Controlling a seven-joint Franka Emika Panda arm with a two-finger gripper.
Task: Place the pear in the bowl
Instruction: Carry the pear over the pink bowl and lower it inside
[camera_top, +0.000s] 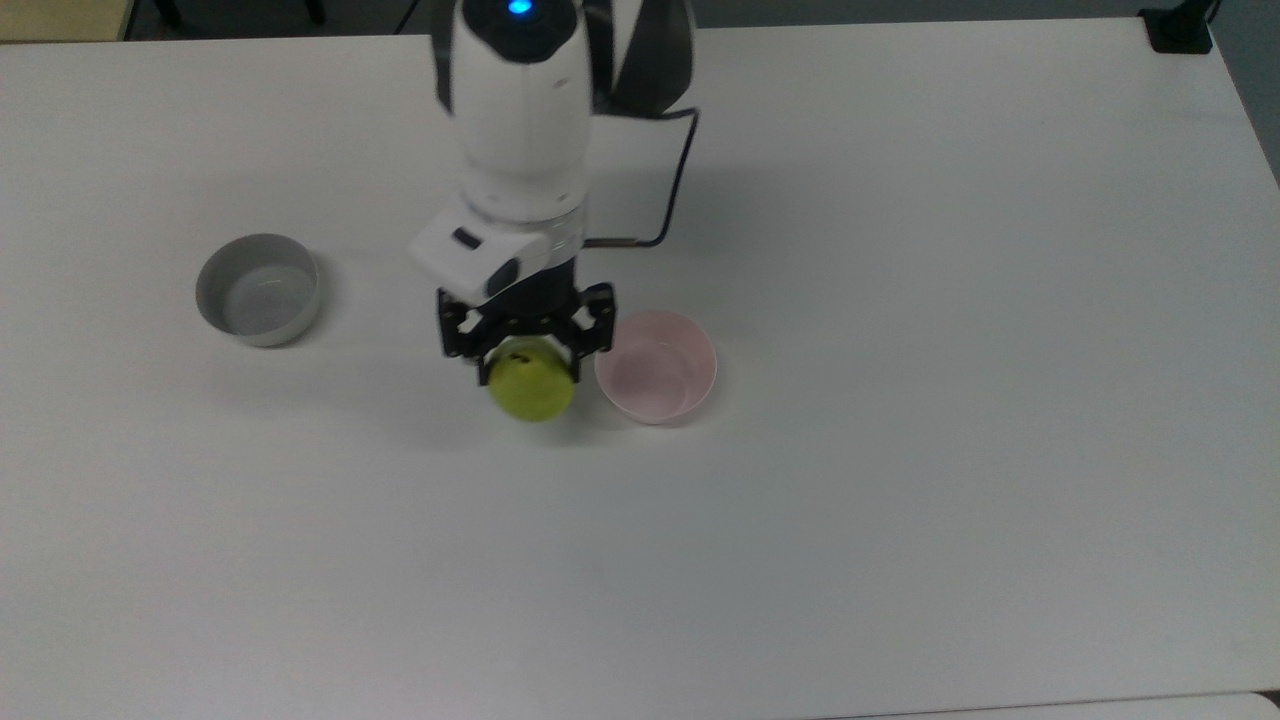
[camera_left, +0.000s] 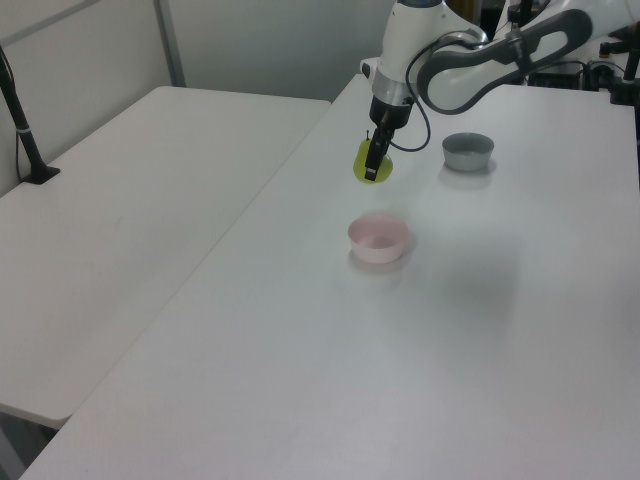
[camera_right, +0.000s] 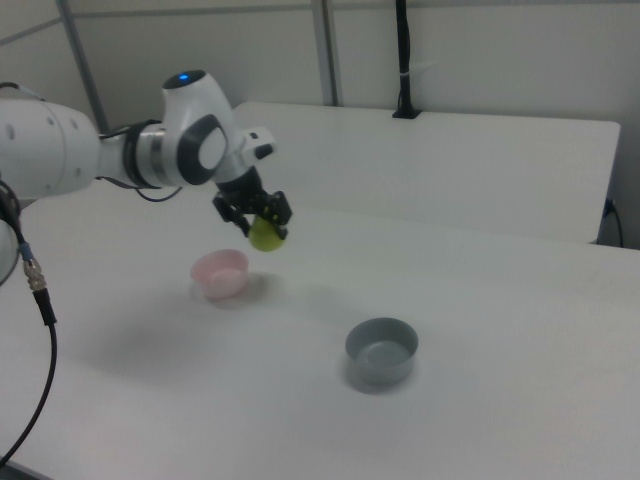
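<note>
- A white Franka arm's black two-finger gripper (camera_top: 527, 362) (camera_left: 371, 167) (camera_right: 262, 222) holds a small, rounded yellow-green pear (camera_top: 531, 387) (camera_left: 364, 163) (camera_right: 266, 235) clear of the wide white table (camera_top: 900, 500) (camera_left: 500, 380) (camera_right: 520, 420), its fingers (camera_top: 578, 345) clamped on either side of the fruit.
- In the top view, the pear's short dark stem shows at its upper edge, tucked between the fingers, while most of the fruit bulges out below them.
- The small round pale pink bowl (camera_top: 656, 366) (camera_left: 378, 238) (camera_right: 220, 273) sits empty on the table; in the top view the pear appears just beside its rim, on the top view's left.
- The right view shows the fruit in the air, above and slightly to the right view's right of the pink bowl, and not yet inside it.
- In the left view, the pear hangs beyond the pink bowl, well above the tabletop.
- A grey-white straight-sided bowl (camera_top: 258, 289) (camera_left: 468, 151) (camera_right: 381, 350), also empty, stands well apart from the pink one, far to the top view's left.
- A thin dark cable (camera_top: 672, 190) loops out from the wrist above the gripper.
- A second white table (camera_left: 130, 220) adjoins the first on the left view's left.
</note>
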